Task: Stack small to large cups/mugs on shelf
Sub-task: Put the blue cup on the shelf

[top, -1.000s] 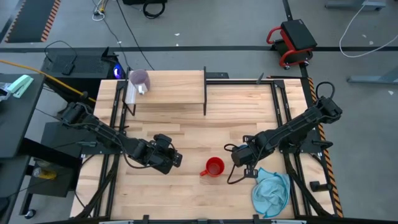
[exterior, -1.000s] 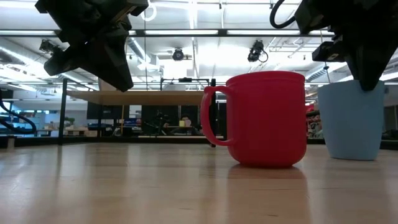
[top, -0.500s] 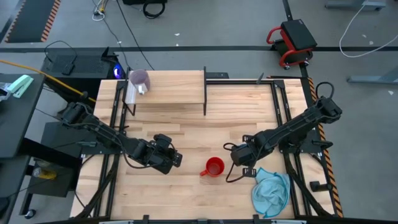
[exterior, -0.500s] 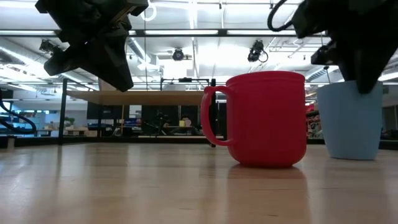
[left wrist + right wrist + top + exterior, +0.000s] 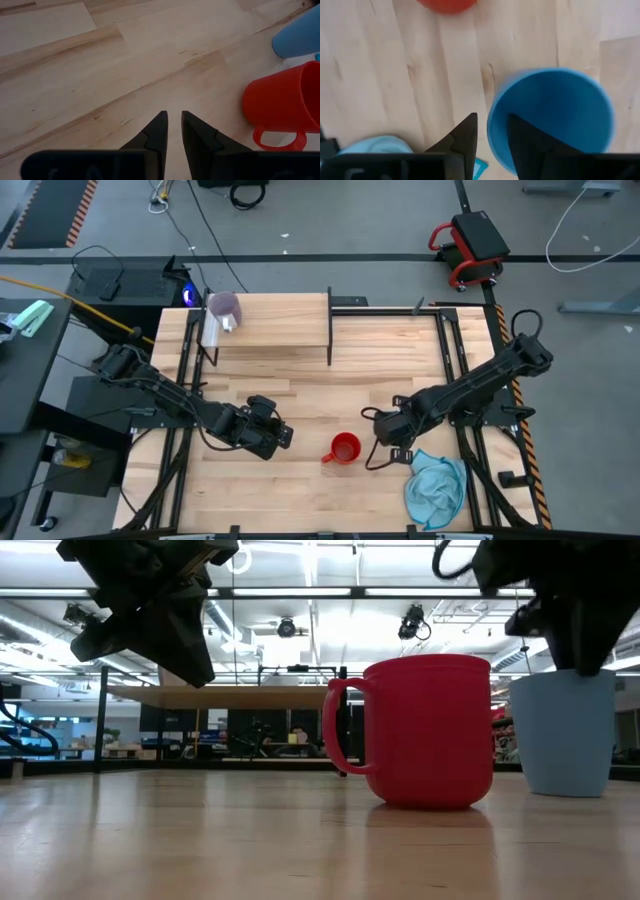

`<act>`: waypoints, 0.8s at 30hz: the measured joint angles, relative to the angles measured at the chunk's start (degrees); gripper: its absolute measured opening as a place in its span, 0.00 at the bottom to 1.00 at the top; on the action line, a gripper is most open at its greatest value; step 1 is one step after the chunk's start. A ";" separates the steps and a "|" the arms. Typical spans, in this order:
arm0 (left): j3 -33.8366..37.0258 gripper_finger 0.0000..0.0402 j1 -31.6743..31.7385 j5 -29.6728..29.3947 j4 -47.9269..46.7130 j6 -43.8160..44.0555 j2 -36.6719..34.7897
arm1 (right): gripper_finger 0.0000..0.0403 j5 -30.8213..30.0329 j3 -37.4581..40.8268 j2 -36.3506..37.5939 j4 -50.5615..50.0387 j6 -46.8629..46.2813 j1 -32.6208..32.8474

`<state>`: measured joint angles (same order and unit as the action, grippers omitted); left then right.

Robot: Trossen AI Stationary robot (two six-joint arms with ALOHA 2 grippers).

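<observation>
My right hand (image 5: pixel 487 131) released, straddling blue cup (image 5: pixel 552 120) rim beside red mug (image 5: pixel 345 448); left hand (image 5: pixel 170 131) empty, fingers slightly parted.

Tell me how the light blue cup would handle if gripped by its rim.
The light blue cup looks thin-walled and plastic, so probably light and slightly flexible. It tapers to a narrower base, so a sideways push near the rim may tip it. With no handle visible and smooth-looking walls, it might slip.
</observation>
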<state>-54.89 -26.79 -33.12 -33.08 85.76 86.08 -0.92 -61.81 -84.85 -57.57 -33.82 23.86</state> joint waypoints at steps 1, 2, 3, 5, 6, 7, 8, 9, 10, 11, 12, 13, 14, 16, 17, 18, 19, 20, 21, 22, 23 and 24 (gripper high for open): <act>0.00 0.15 0.00 0.00 -0.02 0.01 0.00 | 0.27 -0.27 -0.36 0.62 -0.33 -0.43 0.02; 0.00 0.15 0.00 0.00 -0.02 0.02 -0.02 | 0.27 -0.62 -0.72 1.37 -0.41 -0.59 0.02; 0.00 0.15 0.00 0.00 -0.02 0.02 -0.02 | 0.27 -0.87 -1.20 2.04 -0.87 -0.82 0.02; 0.00 0.16 0.00 0.00 -0.02 0.02 -0.02 | 0.27 -1.65 -2.38 3.26 -2.08 -1.13 0.02; 0.00 0.16 0.00 0.00 -0.01 0.02 -0.02 | 0.27 -2.06 -3.10 3.70 -2.95 -1.14 0.02; 0.00 0.16 0.00 0.00 0.00 0.02 -0.02 | 0.27 -2.44 -3.83 4.10 -3.90 -1.14 0.02; 0.00 0.17 0.00 0.00 -0.02 0.02 -0.02 | 0.27 -2.93 -4.58 4.42 -5.06 -1.14 0.02; 0.00 0.17 0.00 0.00 -0.02 0.02 -0.02 | 0.27 -3.61 -5.30 4.61 -6.37 -1.10 0.01; 0.00 0.17 0.00 0.00 0.00 0.02 -0.02 | 0.27 -4.49 -6.05 4.71 -7.88 -0.90 -0.19; 0.00 0.16 0.00 0.00 -0.02 0.00 -0.01 | 0.27 -5.27 -6.76 4.71 -9.66 -0.61 -0.49; 0.00 0.16 0.00 0.00 -0.02 0.00 0.00 | 0.27 -5.65 -7.33 4.73 -11.19 -0.23 -1.07; 0.00 0.16 0.00 0.00 -0.02 0.00 -0.02 | 0.27 -5.71 -7.66 4.75 -12.15 0.36 -1.93; 0.00 0.16 0.00 0.00 -0.02 0.00 -0.02 | 0.27 -5.78 -7.75 4.75 -12.71 0.97 -2.88; 0.00 0.16 0.00 0.00 -0.03 0.00 -0.01 | 0.28 -5.49 -7.60 4.75 -13.06 3.23 -5.14; 0.00 0.16 0.00 0.00 -0.04 0.00 -0.02 | 0.28 -5.06 -7.38 4.75 -13.00 4.34 -6.46; 0.00 0.16 0.00 0.00 -0.04 0.00 -0.02 | 0.28 -4.29 -7.05 4.75 -13.02 5.38 -7.80; 0.00 0.17 0.00 0.00 -0.04 0.00 -0.02 | 0.27 -3.58 -6.54 4.75 -12.95 6.11 -9.15; 0.00 0.17 0.00 0.00 -0.04 0.00 0.00 | 0.27 -2.80 -5.90 4.75 -12.95 6.78 -10.51; 0.00 0.17 0.00 0.00 -0.04 0.00 -0.02 | 0.27 -1.63 -5.22 4.75 -12.93 7.25 -11.77; 0.00 0.18 0.00 0.07 -0.04 0.00 -0.02 | 0.27 -0.39 -4.46 4.75 -12.93 7.69 -12.87; 0.00 0.18 0.00 0.34 -0.03 -0.02 -0.02 | 0.27 0.55 -3.69 4.73 -12.84 8.06 -13.55; 0.00 0.18 0.00 0.70 -0.05 -0.02 -0.02 | 0.27 1.12 -2.89 4.73 -12.49 8.43 -13.86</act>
<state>-54.89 -26.79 -32.43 -33.14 85.73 86.06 0.20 -64.70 -80.12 -70.06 -25.39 10.00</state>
